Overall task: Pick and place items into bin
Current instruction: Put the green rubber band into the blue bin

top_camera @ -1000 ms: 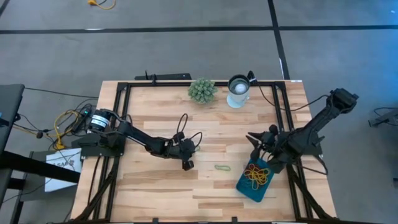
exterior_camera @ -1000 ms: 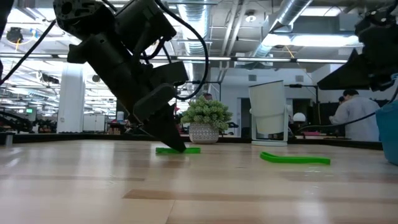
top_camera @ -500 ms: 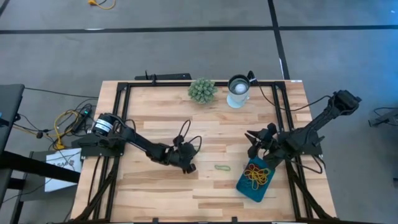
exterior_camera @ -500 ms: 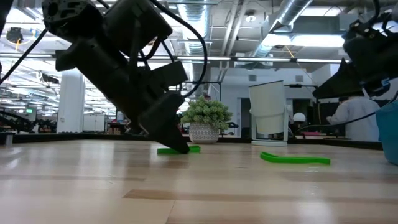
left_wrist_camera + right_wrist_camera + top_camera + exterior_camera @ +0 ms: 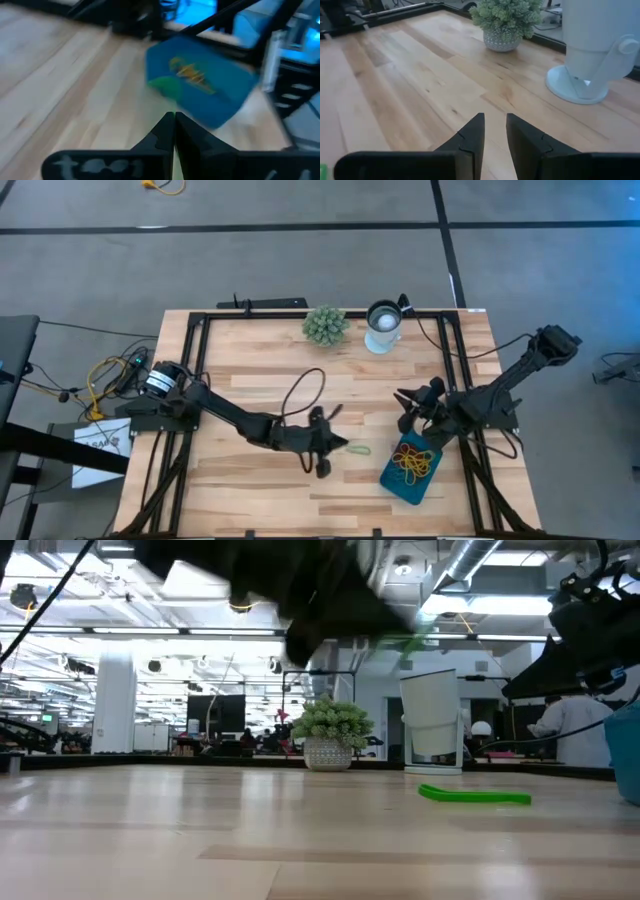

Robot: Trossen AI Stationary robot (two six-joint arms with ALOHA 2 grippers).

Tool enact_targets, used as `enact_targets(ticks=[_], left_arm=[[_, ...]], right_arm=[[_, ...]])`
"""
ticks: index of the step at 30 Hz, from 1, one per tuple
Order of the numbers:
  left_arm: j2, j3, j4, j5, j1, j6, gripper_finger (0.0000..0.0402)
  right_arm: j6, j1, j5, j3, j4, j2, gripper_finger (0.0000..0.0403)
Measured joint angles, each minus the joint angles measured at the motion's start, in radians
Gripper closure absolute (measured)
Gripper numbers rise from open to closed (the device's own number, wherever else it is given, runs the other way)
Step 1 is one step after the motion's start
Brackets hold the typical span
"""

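My left gripper [image 5: 322,464] is shut and hangs above the middle of the table, left of the teal bin [image 5: 410,470]. In the low view it is a dark blur with a green streak, a green rubber band [image 5: 405,640], raised off the table. A second green band [image 5: 358,449] [image 5: 475,796] lies flat on the wood between this gripper and the bin [image 5: 200,90], which holds several yellow and orange bands [image 5: 412,463]. My right gripper [image 5: 494,131] is open and hovers over the table by the bin's far end [image 5: 405,406]. My left gripper has the green rubber band [image 5: 405,640] pinched between its shut fingers [image 5: 165,131]. The band is lifted clear of the table. Blur hides which part of the loop the fingers are on.
A spiky green plant ball [image 5: 325,325] [image 5: 506,20] and a round white cup [image 5: 382,326] [image 5: 597,45] stand at the table's far edge. A black frame runs around the tabletop [image 5: 250,395]. Bare wood lies on the near and left sides.
My left gripper, which stood tip-down on a green band at the table's middle, has risen and swung toward the right, toward the bin. The band has left the table with it and is lifted clear. The other green band has stayed where it was.
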Motion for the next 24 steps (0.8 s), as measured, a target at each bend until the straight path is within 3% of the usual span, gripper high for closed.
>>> enact_targets(ticks=[8,10,17,24], left_arm=[[0.108,0.318,-0.160,0.052,0.000,0.196,0.0401],[0.170,0.389,-0.164,0.065,-0.001,0.218,0.0402],[0.415,0.674,-0.192,0.250,0.012,0.240,0.0401],[0.619,0.971,-0.338,0.295,0.025,0.255,0.0401]], right_arm=[[-0.002,-0.032,0.001,0.000,-0.016,0.000,0.0327],[-0.001,-0.040,0.001,0.000,-0.030,0.000,0.0327],[0.000,-0.058,0.000,0.000,-0.031,0.000,0.0327],[0.000,-0.057,0.000,0.000,-0.033,0.000,0.0327]])
